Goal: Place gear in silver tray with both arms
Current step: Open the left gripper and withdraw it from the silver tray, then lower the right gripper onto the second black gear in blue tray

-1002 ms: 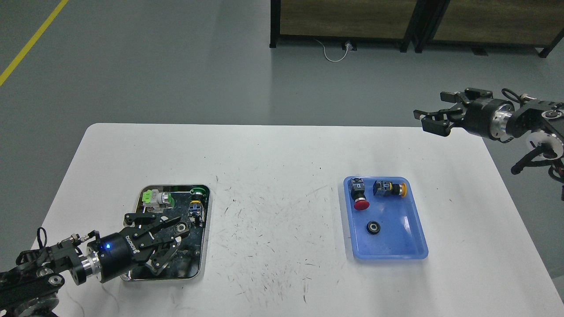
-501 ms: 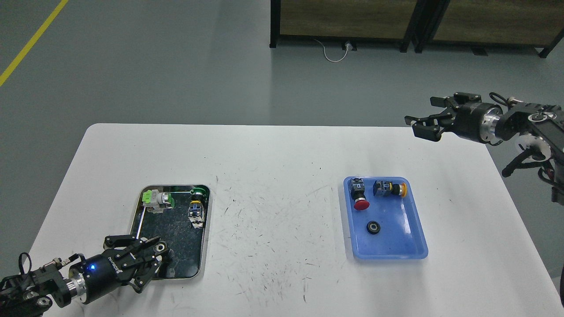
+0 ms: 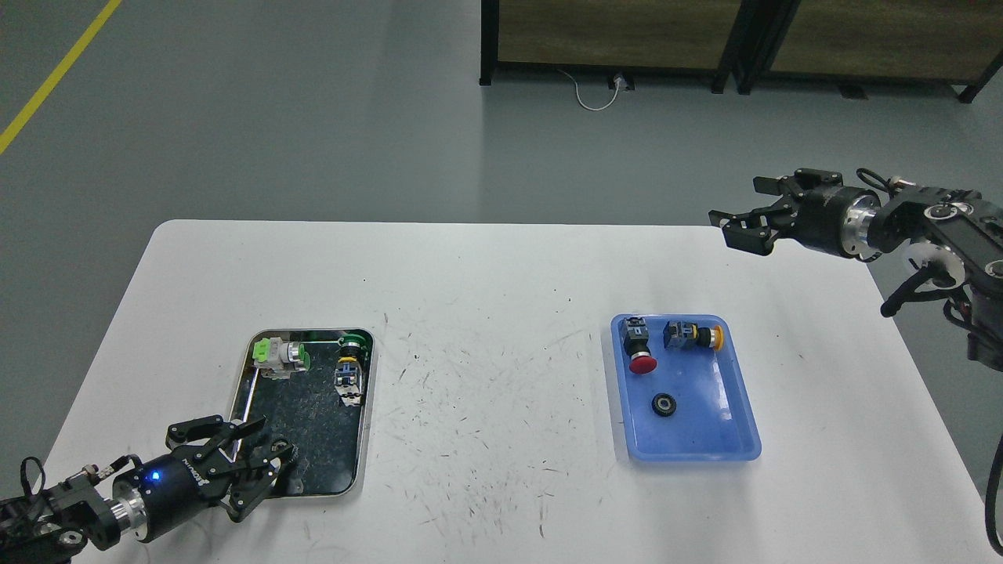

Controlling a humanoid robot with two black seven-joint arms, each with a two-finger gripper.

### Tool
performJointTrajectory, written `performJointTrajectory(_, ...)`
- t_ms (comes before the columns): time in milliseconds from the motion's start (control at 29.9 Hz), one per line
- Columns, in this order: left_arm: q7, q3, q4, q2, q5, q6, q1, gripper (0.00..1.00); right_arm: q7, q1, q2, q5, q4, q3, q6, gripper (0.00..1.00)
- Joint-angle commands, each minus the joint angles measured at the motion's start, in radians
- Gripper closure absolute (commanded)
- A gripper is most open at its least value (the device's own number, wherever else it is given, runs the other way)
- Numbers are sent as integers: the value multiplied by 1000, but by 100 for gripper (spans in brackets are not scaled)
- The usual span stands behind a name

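A small black gear (image 3: 664, 405) lies in the blue plastic tray (image 3: 736, 423) on the right of the white table. The silver tray (image 3: 356, 439) sits on the left and holds a green-and-white switch part (image 3: 279, 355) and a green-capped button part (image 3: 349, 366). My left gripper (image 3: 255, 462) is open and empty over the silver tray's near left corner. My right gripper (image 3: 740, 221) is open and empty, raised above the table's far right edge, well beyond the blue tray.
The blue tray also holds a red push button (image 3: 640, 348) and a yellow-capped button (image 3: 693, 335). The table (image 3: 486, 392) is scratched in the middle. Dark cabinets (image 3: 705, 39) stand on the floor beyond the table.
My left gripper has pulled back out of the silver tray toward its near left corner. My right gripper has moved left and down toward the table.
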Motion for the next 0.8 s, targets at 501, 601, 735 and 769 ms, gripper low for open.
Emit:
performJointTrajectory(501,37,-253,-1,83,-256,-3,-191,2,-5,-66,-142,10,290,-72,0,11)
performJointTrajectory(601,74,-252,0,84,-276,-3,-228,2,-5,-92,-169,10,340,-104,0,11)
performJointTrajectory(735,78,-252,0,83,-278,-1,-257,2,-9,-132,-190,2,395,-159,0,11)
performJointTrajectory(769,79,-252,2,83,-278,1,-262,2,-14,-139,-193,1,409,-175,0,11)
